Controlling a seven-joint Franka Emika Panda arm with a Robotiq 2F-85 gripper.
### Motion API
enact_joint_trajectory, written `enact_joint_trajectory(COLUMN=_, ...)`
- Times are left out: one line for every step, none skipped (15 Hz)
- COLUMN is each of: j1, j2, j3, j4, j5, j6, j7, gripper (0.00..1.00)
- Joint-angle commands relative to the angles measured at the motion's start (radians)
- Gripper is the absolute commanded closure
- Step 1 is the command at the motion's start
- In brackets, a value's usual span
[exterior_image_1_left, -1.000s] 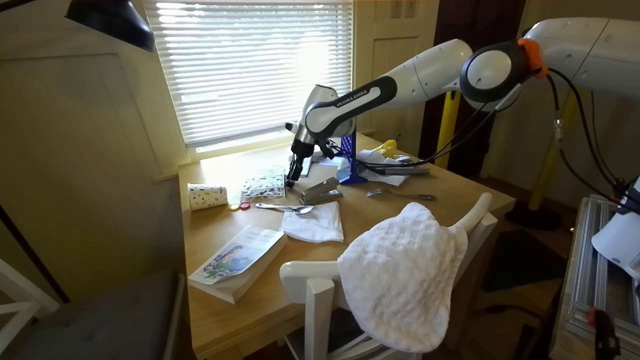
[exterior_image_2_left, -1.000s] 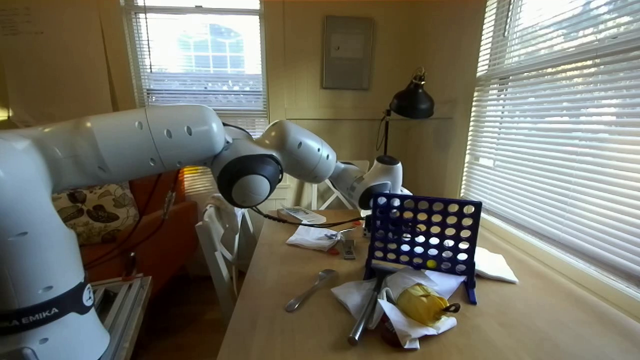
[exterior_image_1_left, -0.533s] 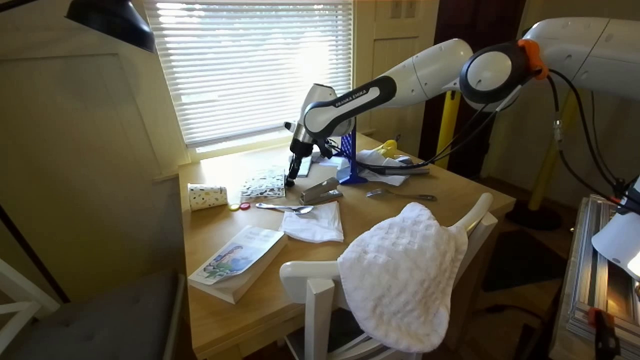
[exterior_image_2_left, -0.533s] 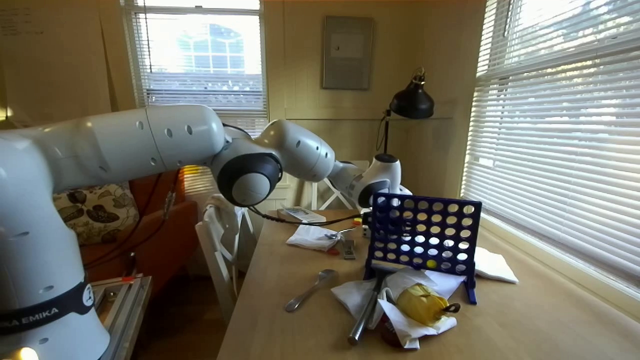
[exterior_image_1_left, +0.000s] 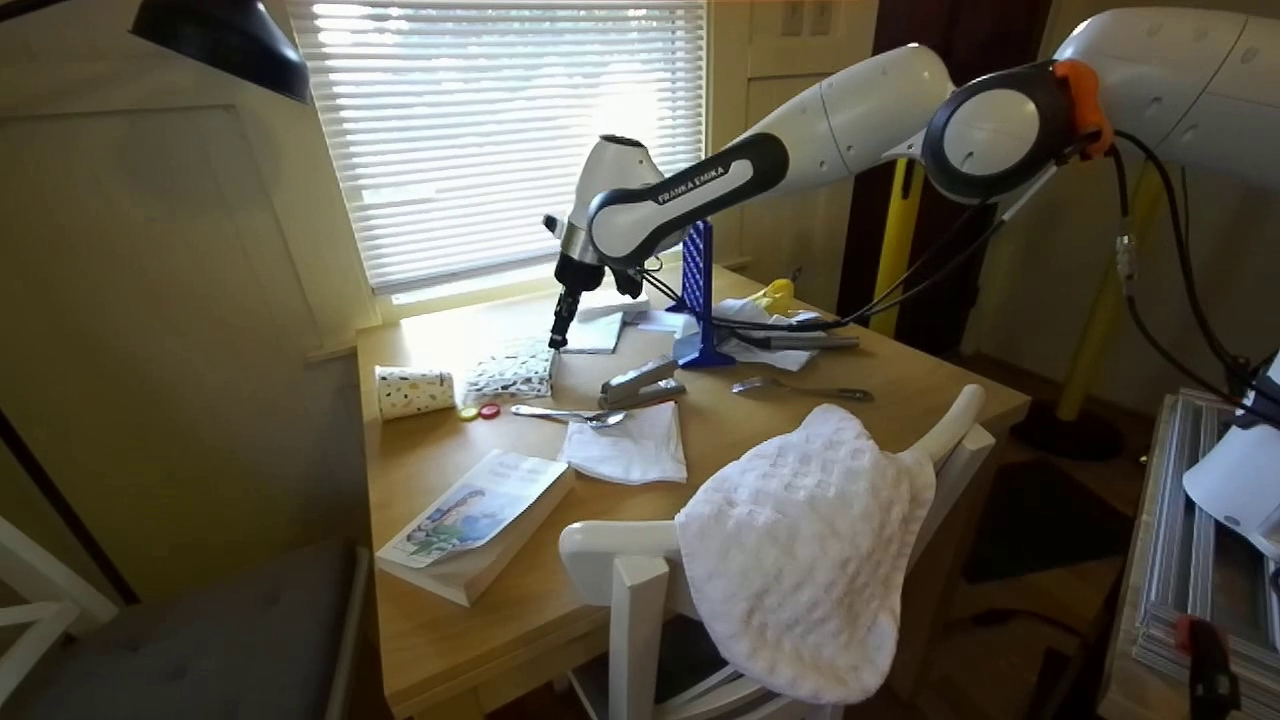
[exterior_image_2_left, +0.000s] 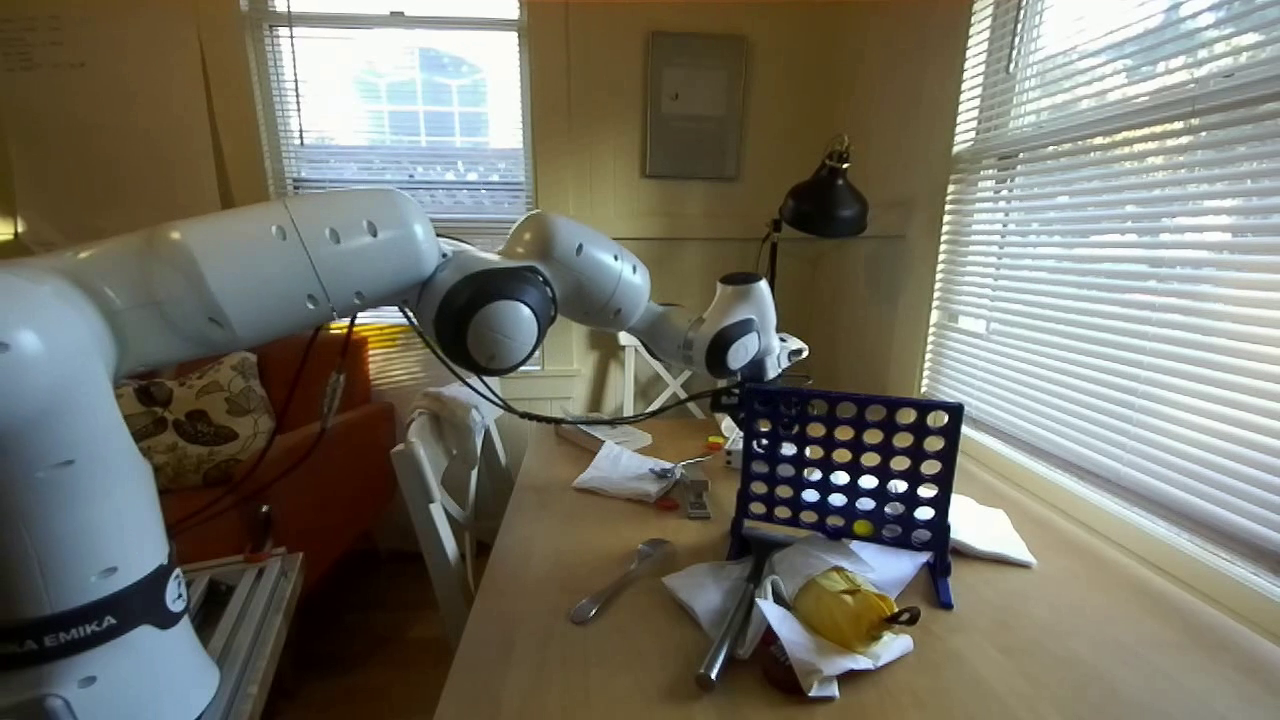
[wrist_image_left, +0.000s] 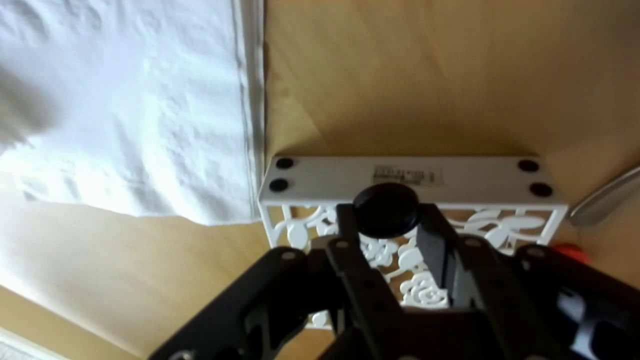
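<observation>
- Since the earlier frame, the gripper (exterior_image_1_left: 558, 341) had risen and shifted toward the patterned cup (exterior_image_1_left: 414, 392), and the white cut-out holder (wrist_image_left: 345, 175) lay slightly nearer that cup too.
- The gripper was narrow, pinching a dark round object (wrist_image_left: 386, 210) right at its fingertips; in the wrist view the object overlapped the holder's labelled panel, and whether they touched could not be told.
- Gripped so far out at the tips, the object looked liable to twist or slip free under a jolt, and could have dropped among the holder's cut-outs.
- Dipping low might have shoved the holder into the white cloth (wrist_image_left: 150, 110) just beside it, or the spoon (exterior_image_1_left: 570, 414).
- The cable (exterior_image_2_left: 600, 424) ran close to the blue game rack (exterior_image_2_left: 861, 447); a swing back might have snagged and toppled it.
</observation>
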Motion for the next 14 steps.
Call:
enact_joint_trajectory(j1=0.082, j2=-0.108, j3=-0.149, j4=-0.09, j5=-0.092, j6=0.025, j7=0.211, gripper=0.9)
enact_joint_trajectory(j1=0.108, j2=-0.127, j3=-0.195, j4=-0.1, j5=-0.119, j6=0.011, j7=0.272, gripper=0.9)
enact_joint_trajectory(j1=0.135, j2=-0.151, j3=-0.241, j4=-0.117, j5=-0.146, j6=-0.003, j7=0.333, gripper=0.9)
enact_joint_trajectory(j1=0.165, j2=-0.173, j3=-0.289, j4=-0.138, j5=-0.174, j6=-0.016, j7=0.394, gripper=0.9)
enact_joint_trajectory(j1=0.196, j2=-0.198, j3=-0.335, j4=-0.163, j5=-0.201, j6=-0.033, j7=0.454, gripper=0.9)
enact_joint_trajectory(j1=0.226, j2=-0.22, j3=-0.379, j4=-0.19, j5=-0.226, j6=-0.047, j7=0.508, gripper=0.9)
enact_joint_trajectory(j1=0.257, j2=-0.247, j3=-0.421, j4=-0.221, j5=-0.249, j6=-0.069, j7=0.561, gripper=0.9)
enact_joint_trajectory(j1=0.291, j2=-0.274, j3=-0.463, j4=-0.252, j5=-0.274, j6=-0.095, j7=0.609, gripper=0.9)
enact_joint_trajectory(j1=0.326, j2=-0.303, j3=-0.5, j4=-0.288, j5=-0.294, j6=-0.125, j7=0.66, gripper=0.9)
enact_joint_trajectory(j1=0.363, j2=-0.334, j3=-0.536, j4=-0.326, j5=-0.315, j6=-0.161, j7=0.707, gripper=0.9)
enact_joint_trajectory(j1=0.404, j2=-0.369, j3=-0.572, j4=-0.369, j5=-0.337, j6=-0.198, j7=0.754, gripper=0.9)
enact_joint_trajectory(j1=0.445, j2=-0.399, j3=-0.607, j4=-0.411, j5=-0.361, j6=-0.231, j7=0.805, gripper=0.9)
enact_joint_trajectory(j1=0.488, j2=-0.43, j3=-0.64, j4=-0.451, j5=-0.382, j6=-0.272, j7=0.853, gripper=0.9)
enact_joint_trajectory(j1=0.53, j2=-0.461, j3=-0.673, j4=-0.49, j5=-0.404, j6=-0.309, j7=0.905, gripper=0.9)
